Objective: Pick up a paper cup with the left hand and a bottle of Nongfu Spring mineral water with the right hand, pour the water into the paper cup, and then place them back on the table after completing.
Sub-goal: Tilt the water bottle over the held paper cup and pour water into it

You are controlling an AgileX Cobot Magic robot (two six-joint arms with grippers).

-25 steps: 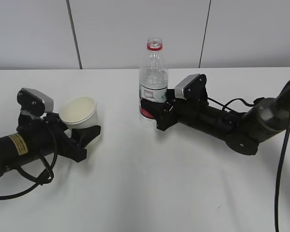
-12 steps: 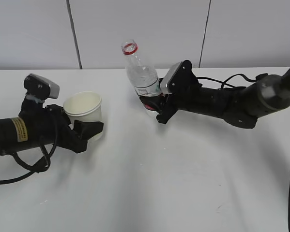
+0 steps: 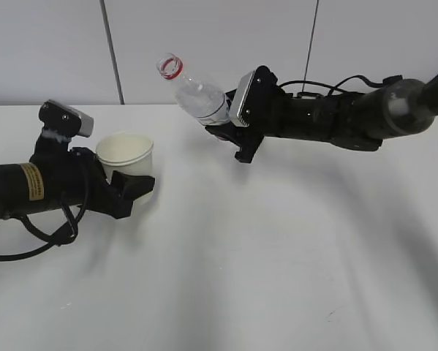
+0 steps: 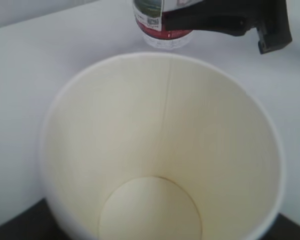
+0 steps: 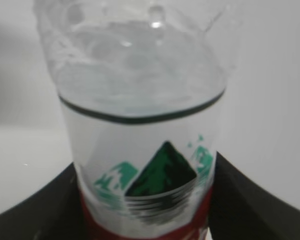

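Left hand [image 3: 131, 191] gripping cup [image 3: 125, 156], upright, empty | right hand [image 3: 229, 139] clamping bottle [image 3: 193, 93], lifted, neck tilted toward 10 o'clock | picked up; pour, set-down left

Paper cup [image 4: 160, 150]: matt cream paper, smooth inside, with a vertical seam. Bottle [image 5: 139, 125]: clear glossy plastic, with a printed film label. Claws [image 3: 134, 191] [image 3: 229, 135]: matt black plastic. Surface [image 3: 277, 256]: smooth, matt white.
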